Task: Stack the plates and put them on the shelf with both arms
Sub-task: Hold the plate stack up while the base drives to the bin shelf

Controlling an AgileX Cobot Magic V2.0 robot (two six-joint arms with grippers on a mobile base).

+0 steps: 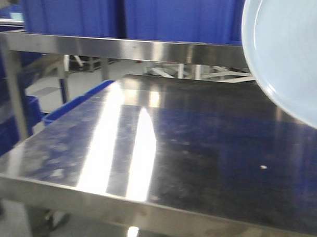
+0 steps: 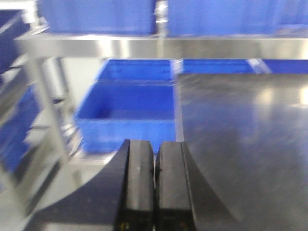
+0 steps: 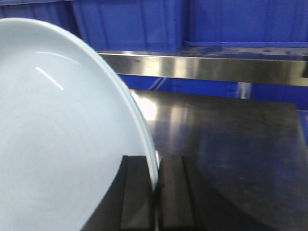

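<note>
The stainless-steel shelf [image 1: 124,47] spans the back, its brushed front rail standing above the dark glossy steel tabletop [image 1: 198,161], and blue plastic bins [image 1: 73,11] fill the tier over that rail. One pale bluish-white plate [image 3: 57,134] hangs at the right, tipped nearly on edge and clear of the tabletop; no second plate shows in any view. The right gripper [image 3: 156,192] is clamped on its rim, a pad against each face. The left gripper [image 2: 155,187] is pressed closed on nothing, facing the shelf. This looks like the carrying step, with no stack yet to be seen. Next, the right arm probably has to level the plate and bring it to its partner, while the left jaws open to share the load
</note>
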